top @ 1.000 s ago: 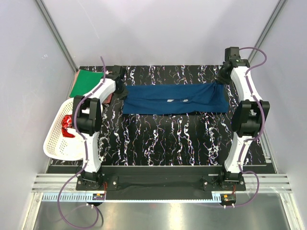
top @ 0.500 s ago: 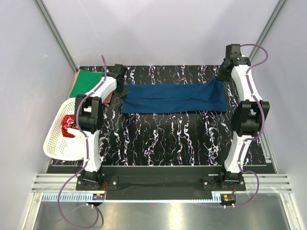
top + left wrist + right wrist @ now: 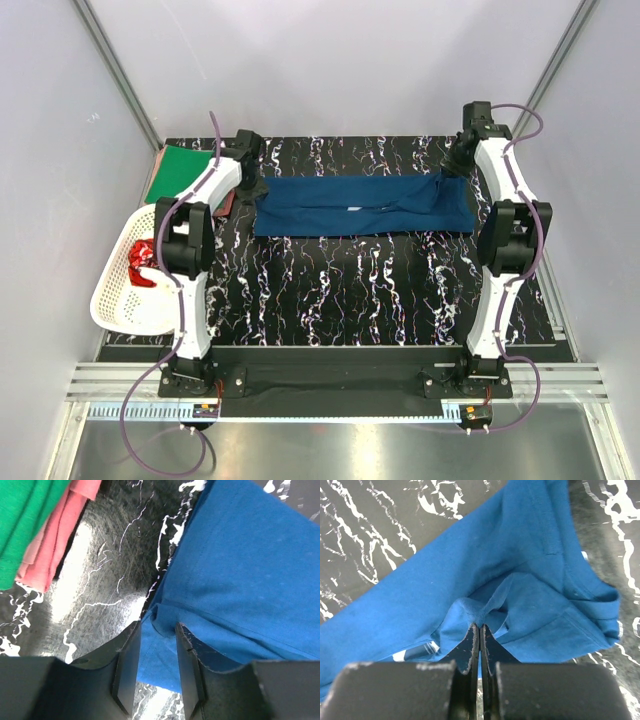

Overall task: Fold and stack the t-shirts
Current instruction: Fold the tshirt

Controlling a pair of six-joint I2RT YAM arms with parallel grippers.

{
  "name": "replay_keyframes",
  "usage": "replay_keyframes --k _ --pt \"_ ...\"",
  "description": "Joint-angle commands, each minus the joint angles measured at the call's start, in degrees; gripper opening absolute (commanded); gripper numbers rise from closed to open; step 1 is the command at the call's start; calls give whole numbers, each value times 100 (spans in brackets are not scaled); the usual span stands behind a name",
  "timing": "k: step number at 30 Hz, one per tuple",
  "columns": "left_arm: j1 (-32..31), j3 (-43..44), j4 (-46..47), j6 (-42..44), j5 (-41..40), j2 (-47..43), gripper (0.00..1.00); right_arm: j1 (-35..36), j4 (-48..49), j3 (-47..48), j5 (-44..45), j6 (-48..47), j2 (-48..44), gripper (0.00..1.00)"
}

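Navy t-shirt lies as a long band across the far side of the table. My right gripper pinches its right end; my left gripper stands parted around its left corner. Mid-fold, I judge; next, one end goes over the other.

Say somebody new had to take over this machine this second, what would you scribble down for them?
Left hand: open, fingers either side of the left edge of the blue t-shirt.
Right hand: shut on that shirt's right end.
The blue t-shirt lies as a long band across the far side of the table.
Done: green t-shirt folded on top of the pink t-shirt, far left corner.
Left: finish folding the blue one and stack it; the red t-shirt sits crumpled in the white basket.
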Motion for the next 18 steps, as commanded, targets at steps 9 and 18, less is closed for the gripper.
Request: replay_keyframes --k 9,18 --pt "-44 -1030 638 262 209 -1222 40 -22 205 353 -510 166 247 0" --pt "-290 -2006 964 429 183 -1328 40 -31 188 353 -448 157 203 0"
